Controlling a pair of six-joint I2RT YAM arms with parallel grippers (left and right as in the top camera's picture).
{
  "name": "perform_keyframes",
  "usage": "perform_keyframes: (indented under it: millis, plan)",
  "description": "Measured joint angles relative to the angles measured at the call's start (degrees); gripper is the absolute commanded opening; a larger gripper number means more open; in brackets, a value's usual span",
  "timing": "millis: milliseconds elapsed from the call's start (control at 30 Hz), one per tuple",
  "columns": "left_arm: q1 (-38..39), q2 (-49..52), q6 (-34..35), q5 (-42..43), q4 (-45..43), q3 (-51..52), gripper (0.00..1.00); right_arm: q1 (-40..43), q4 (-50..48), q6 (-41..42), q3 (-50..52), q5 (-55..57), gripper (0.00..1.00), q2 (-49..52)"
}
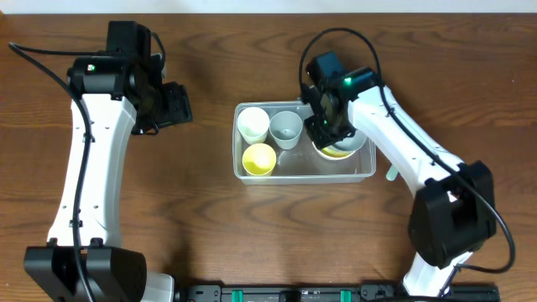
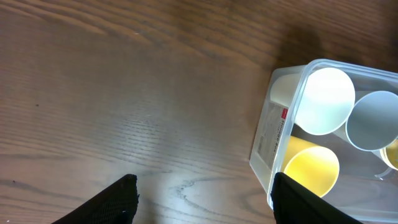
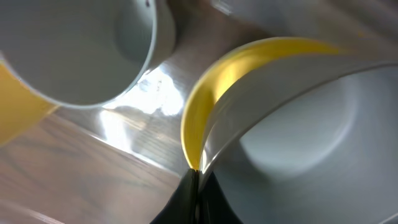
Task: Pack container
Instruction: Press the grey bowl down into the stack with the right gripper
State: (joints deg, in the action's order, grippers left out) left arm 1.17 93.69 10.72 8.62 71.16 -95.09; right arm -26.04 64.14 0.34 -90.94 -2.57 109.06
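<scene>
Overhead: showing the clear container [image 1: 302, 179] sitting central on the table [image 1: 252, 239], white cup [image 1: 252, 124], pale blue cup [image 1: 286, 127] and yellow cup [image 1: 259, 158] crowding its left end, likely saving the right end for bowls. Showing the right gripper [image 1: 325, 134] clenching tight at the touching rims of a white bowl [image 1: 359, 141] and yellow bowl [image 1: 336, 152], probably seating them; hold unclear. Showing the left gripper [image 1: 178, 106] hanging released beside the container's left edge, leaving room.

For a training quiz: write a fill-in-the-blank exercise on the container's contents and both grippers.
1. The container holds ___ cups: a white cup, a blue cup and a yellow cup.
2. The white bowl nests in a ___ bowl.
3. The right gripper, at the bowls' rim, is ___.
4. The left gripper, outside the container, is ___.
Missing: three; yellow; shut; open.
</scene>
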Motion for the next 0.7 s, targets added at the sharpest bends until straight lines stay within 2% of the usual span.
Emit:
perform_keyframes:
  millis: [267, 333, 367, 400, 433, 533, 700]
  plan:
    - [0.02, 0.00, 0.00, 0.00, 0.00, 0.00, 0.69, 0.00, 2.29, -1.05, -3.19, 1.75, 0.01, -7.13]
    - [0.02, 0.00, 0.00, 0.00, 0.00, 0.00, 0.70, 0.00, 2.58, -1.07, -3.21, 1.99, 0.04, -7.48]
    - [0.00, 0.00, 0.00, 0.00, 0.00, 0.00, 0.69, 0.00, 2.73, -1.07, -3.21, 2.03, 0.17, -7.45]
    - [0.00, 0.00, 0.00, 0.00, 0.00, 0.00, 0.69, 0.00, 2.89, -1.11, -3.19, 2.10, 0.34, -7.41]
    - [0.02, 0.00, 0.00, 0.00, 0.00, 0.00, 0.69, 0.00, 3.10, -1.31, -3.19, 2.19, 0.41, -7.39]
    - [0.00, 0.00, 0.00, -0.02, 0.00, 0.00, 0.69, 0.00, 3.43, -1.70, -3.19, 2.27, 0.48, -7.41]
    - [0.00, 0.00, 0.00, 0.00, 0.00, 0.00, 0.69, 0.00, 3.61, -1.92, -3.19, 2.36, 0.48, -7.41]
